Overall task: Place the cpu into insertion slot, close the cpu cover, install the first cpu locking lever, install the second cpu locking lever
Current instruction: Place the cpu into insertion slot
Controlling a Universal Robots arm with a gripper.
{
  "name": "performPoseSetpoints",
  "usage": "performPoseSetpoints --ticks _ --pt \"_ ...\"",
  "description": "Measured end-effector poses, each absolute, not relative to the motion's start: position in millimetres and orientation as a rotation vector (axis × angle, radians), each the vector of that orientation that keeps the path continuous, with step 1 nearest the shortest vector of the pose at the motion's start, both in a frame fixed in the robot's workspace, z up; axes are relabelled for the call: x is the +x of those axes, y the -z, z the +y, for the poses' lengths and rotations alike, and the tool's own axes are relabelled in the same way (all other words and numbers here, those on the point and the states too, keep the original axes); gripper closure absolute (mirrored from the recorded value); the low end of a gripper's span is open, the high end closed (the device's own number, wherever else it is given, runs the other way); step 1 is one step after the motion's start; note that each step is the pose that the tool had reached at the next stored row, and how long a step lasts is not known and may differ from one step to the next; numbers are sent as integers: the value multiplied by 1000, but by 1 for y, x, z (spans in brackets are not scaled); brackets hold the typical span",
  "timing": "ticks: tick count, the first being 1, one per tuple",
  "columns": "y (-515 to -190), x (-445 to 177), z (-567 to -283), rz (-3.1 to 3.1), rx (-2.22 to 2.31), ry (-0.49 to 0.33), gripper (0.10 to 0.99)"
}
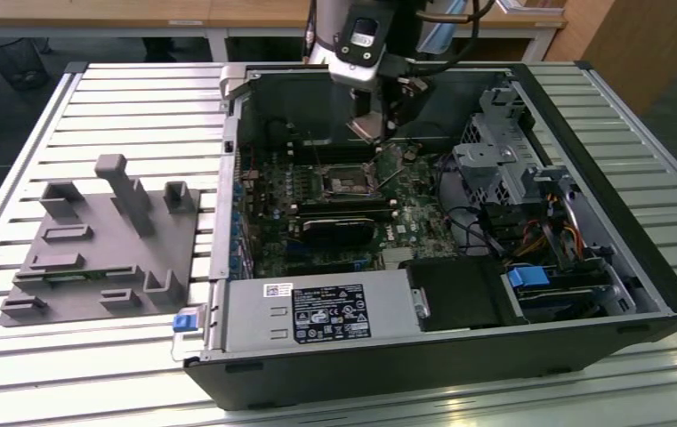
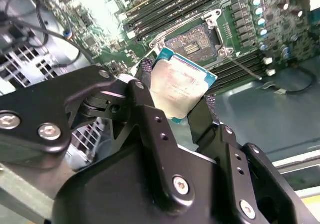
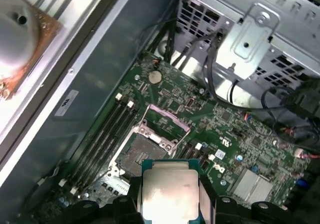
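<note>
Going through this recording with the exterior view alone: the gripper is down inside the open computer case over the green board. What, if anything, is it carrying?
Observer: In both wrist views the gripper has the cpu clamped between its jaws, pale metal top showing.
Operator: Is anything already in the socket?
Observer: No. In the first wrist view the insertion slot is bare, and the chip is held clear of it.
Operator: And the cover plate?
Observer: The first wrist view shows the cpu cover swung up off the socket at one edge, so the opening is uncovered.
</note>
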State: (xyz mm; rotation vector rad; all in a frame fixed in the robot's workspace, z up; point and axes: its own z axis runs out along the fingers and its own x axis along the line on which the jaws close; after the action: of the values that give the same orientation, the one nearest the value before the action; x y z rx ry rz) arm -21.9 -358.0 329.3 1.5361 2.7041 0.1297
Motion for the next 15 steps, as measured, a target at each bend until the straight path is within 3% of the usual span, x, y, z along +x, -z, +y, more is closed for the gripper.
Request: performPoseSetpoints --ticks 15 --pt "-319 -22 -358 2477 1864 -122 549"
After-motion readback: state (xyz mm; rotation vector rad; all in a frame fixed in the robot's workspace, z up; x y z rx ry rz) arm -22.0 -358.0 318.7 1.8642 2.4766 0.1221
